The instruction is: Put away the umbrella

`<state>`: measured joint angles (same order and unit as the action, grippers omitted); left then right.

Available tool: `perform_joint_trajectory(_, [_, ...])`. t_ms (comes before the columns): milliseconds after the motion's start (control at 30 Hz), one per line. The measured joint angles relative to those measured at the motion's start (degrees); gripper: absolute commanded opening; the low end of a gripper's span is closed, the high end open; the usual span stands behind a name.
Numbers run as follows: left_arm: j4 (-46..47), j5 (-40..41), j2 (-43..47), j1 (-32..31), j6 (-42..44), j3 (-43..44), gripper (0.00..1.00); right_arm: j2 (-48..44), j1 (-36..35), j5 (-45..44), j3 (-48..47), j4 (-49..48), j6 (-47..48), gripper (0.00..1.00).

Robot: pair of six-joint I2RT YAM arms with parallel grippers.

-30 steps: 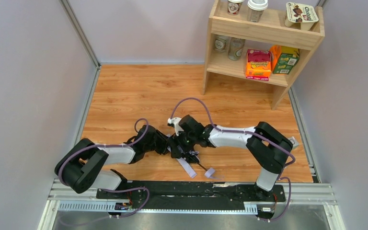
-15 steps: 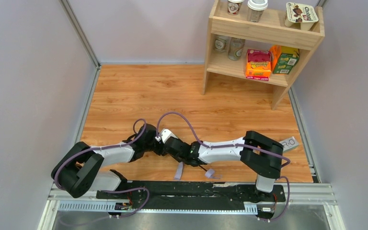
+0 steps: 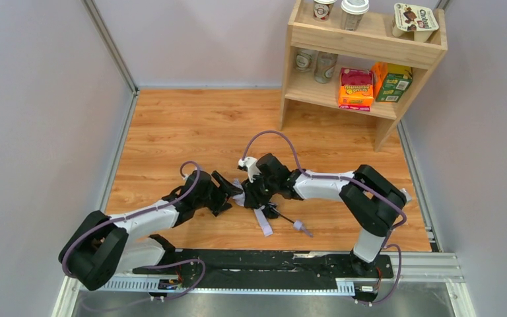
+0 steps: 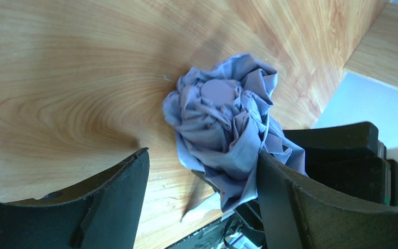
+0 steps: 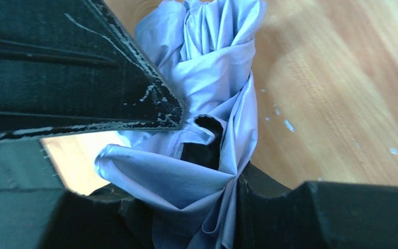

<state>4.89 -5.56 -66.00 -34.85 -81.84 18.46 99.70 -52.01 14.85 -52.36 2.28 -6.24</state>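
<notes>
Finding the umbrella [image 3: 259, 212] collapsed on the table [image 3: 171, 125], close to the middle of the near edge, well apart from the shelf [image 3: 363, 46] at the far right corner. Noting its canopy bunched but not yet rolled tight, with the strap [image 3: 265, 226] trailing loose toward the near edge and the shaft [image 3: 285, 219] pointing off to the near right.

Pinching the canopy folds with the right gripper [image 5: 210, 148], one finger on either side of the fabric, and pressing the cloth between them. Holding the left gripper [image 4: 199, 158] spread wide, fingers standing either side of the canopy's crumpled end and looking at it end-on. Possibly brushing the fabric with one left finger; not telling contact from nearness in the wrist view, so recording no grip on that side.

Judging the step in hand as gathering and tidying the canopy, ahead of wrapping the strap round it. Judging the task as partly done: folded down, not yet bound.

Calling next for closing the left fingers on the free end while keeping the right pinch firm, then turning the bundle to draw the folds in. Watching for thin fabric slipping out of either pinch, and for the strap getting trapped under the bundle.
</notes>
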Motion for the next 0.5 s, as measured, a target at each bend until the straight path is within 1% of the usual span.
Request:
perform_joint_trajectory(100, [2.3, -0.8, -2.3, 0.0, 1.1, 0.3, 0.8, 1.3, 3.8, 11.3, 0.0, -0.9, -2.0, 0.0])
perform_joint_trajectory(267, [6.9, -2.5, -6.6, 0.0, 1.3, 0.9, 0.8, 4.9, 7.0, 25.1, -0.1, -4.2, -7.6, 0.0])
perform_joint_trajectory(333, [8.0, -3.1, -7.5, 0.0, 1.0, 0.9, 0.8, 5.8, 7.3, 26.9, -0.4, -5.0, -9.1, 0.0])
perform_joint_trajectory(500, [10.3, -3.7, -9.2, 0.1, -0.5, 0.9, 0.74, 8.3, 8.7, 30.3, -2.0, -5.7, -12.5, 0.0])
